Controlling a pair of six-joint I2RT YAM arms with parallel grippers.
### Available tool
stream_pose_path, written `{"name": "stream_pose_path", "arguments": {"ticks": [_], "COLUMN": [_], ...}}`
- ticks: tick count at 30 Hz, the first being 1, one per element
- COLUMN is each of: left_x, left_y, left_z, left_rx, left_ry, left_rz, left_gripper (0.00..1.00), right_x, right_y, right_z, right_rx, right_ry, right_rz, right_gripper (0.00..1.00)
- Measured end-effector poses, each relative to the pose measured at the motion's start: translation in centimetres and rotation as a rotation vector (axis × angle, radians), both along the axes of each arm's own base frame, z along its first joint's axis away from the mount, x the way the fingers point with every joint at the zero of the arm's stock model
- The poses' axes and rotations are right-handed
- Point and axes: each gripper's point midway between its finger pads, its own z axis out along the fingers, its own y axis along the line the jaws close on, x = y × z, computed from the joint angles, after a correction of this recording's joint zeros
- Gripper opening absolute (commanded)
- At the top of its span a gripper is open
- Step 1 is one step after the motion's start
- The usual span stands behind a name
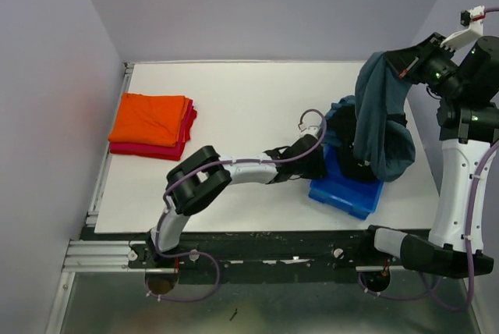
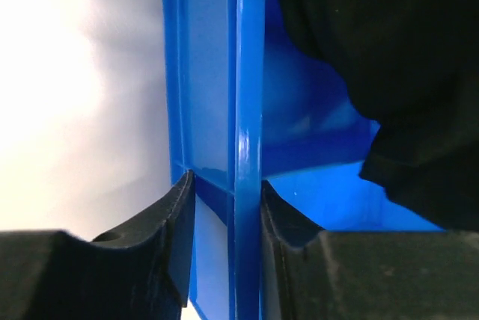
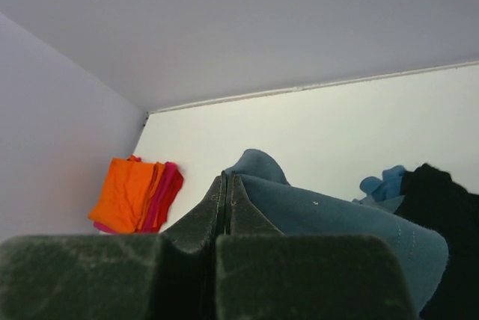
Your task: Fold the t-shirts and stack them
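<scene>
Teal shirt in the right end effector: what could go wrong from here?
The teal shirt hangs bunched from the right end effector, its lower end by the black shirt; lifting may drag that out.
The left end effector pinches only one wall of the blue bin; the bin could tip or slip.

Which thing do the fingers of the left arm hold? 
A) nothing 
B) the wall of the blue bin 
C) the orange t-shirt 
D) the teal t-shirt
B: in the left wrist view, the fingers of the left gripper press on both sides of the blue bin wall.
</scene>
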Motion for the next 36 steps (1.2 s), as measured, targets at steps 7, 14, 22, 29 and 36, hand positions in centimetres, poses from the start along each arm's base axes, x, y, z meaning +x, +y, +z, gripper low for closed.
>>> {"name": "stream_pose_path", "arguments": {"ticks": [7,14,22,29,36], "left_x": [6.9,16.0,24.1,25.8,25.7], "left_y": [-7.7,-11.5,-8.6,-7.3,-7.6], "left_z": [0.7,2.0,2.7,2.8,2.9], "left_rx": [-0.126,-0.187,-0.224,-0.223,-0.22], "left_ry": [-0.079,-0.17,-0.199,-0.234,-0.266], "left_rz": [0.214,0.419,0.538,0.589,0.568], "left_gripper": [0.19,0.18,0.18,0.19,0.39], "right_x": [0.3,0.1,-2.3,-6.4,-9.9], "right_y": [0.0,0.2,0.4,1.2,1.1], "right_z": [1.6,3.0,5.0,9.6,8.7], "right_rx": [-0.001,-0.004,-0.021,-0.05,-0.056], "right_ry": [-0.025,-0.033,-0.052,-0.159,-0.183], "right_rz": [0.004,0.014,0.001,-0.003,-0.058], "right_gripper": [0.01,0.01,0.01,0.01,0.01]}}
